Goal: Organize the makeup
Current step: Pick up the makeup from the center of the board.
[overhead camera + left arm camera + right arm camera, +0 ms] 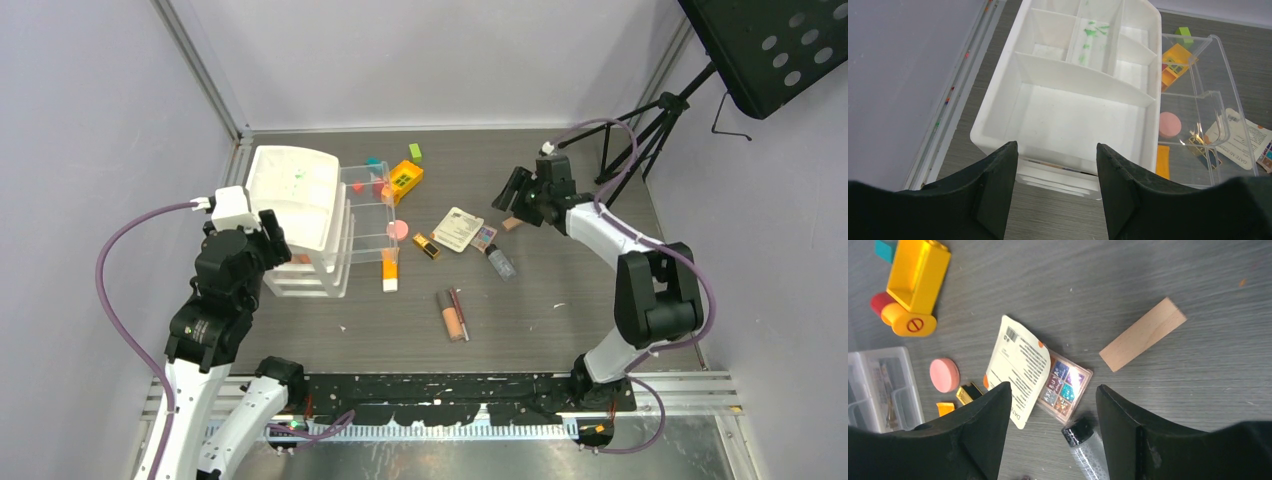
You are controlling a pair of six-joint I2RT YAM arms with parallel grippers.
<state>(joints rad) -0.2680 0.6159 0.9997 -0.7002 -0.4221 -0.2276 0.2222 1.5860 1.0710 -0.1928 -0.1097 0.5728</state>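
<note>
The makeup lies loose mid-table: a pink compact, an orange tube, a gold-black lipstick, a printed packet, a glitter eyeshadow palette, a clear black-capped tube, beige tubes and a red pencil. My right gripper hovers open above the palette and the clear tube, holding nothing. My left gripper is open at the near edge of the white organizer, with nothing between its fingers.
A clear drawer juts out to the right of the organizer. A yellow toy brick, a green block and a teal block sit behind it. A wooden block lies by the palette. A tripod stands back right.
</note>
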